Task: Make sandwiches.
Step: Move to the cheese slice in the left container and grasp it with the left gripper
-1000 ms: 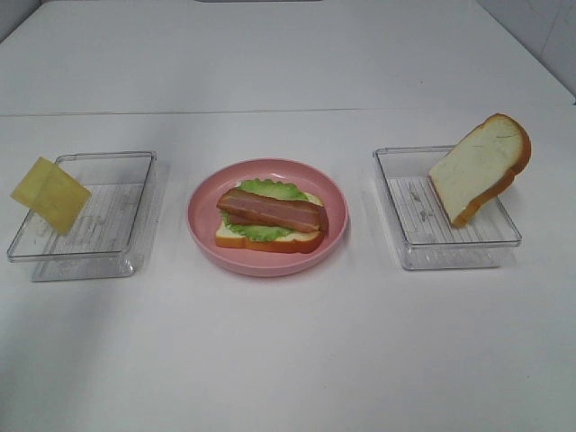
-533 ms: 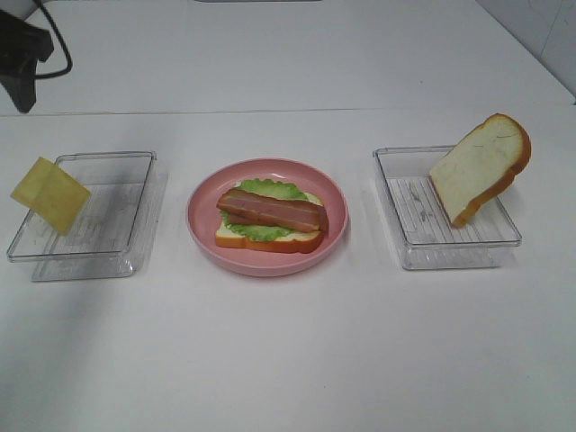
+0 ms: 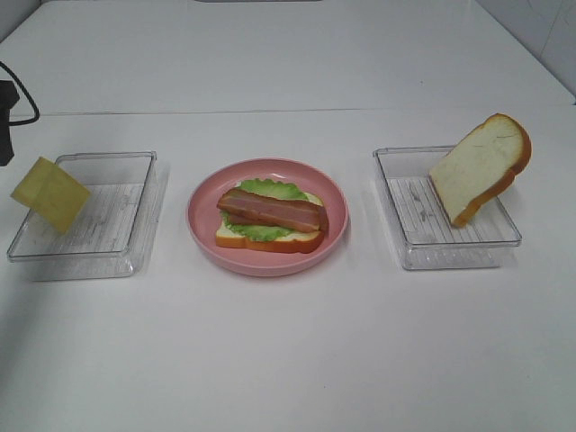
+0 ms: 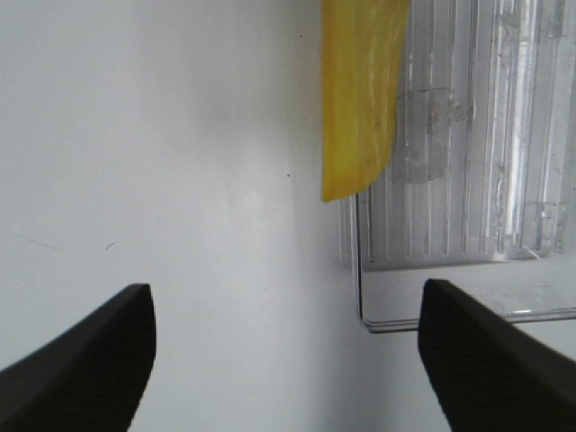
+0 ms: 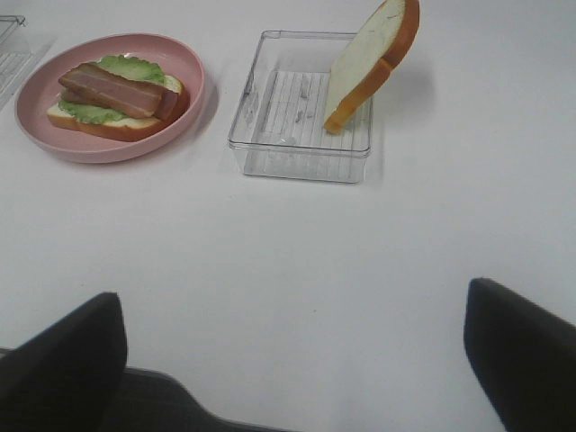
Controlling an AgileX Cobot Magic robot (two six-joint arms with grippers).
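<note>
While both my pincers hang with nothing in them, the white table (image 3: 288, 360) spreads under everything, and I take the pink plate (image 3: 200, 236) at its middle as my mark.

To the plate's left and apart from it stands a clear plastic tray (image 3: 108, 155). A second clear tray (image 3: 450, 256) stands to the plate's right, also apart from it.

On the plate lies the half-built sandwich (image 3: 270, 220). It has a bottom slice of white bread (image 3: 270, 243) with tan crust, then green lettuce (image 3: 270, 187) frilling out at the back, then reddish-brown bacon strips (image 3: 270, 211) laid across the top. No upper slice covers it.

The other bread slice (image 3: 477, 166) stands tilted in the tray right of the plate. Its lower edge is on the tray floor and its crusted top leans out over the rim on the side away from the plate.

The yellow cheese square (image 3: 49, 193) leans tilted at the rim of the left tray on the side farthest from the plate, partly outside it.

My left pincer (image 4: 288, 360) is partly open over bare table just by that tray's corner, short of the cheese's edge.

My right pincer (image 5: 292, 369) is spread wide, well back from the plate and the right tray.

Only a dark bit of my left arm (image 3: 5, 121) shows in the high view, beyond the left tray.
</note>
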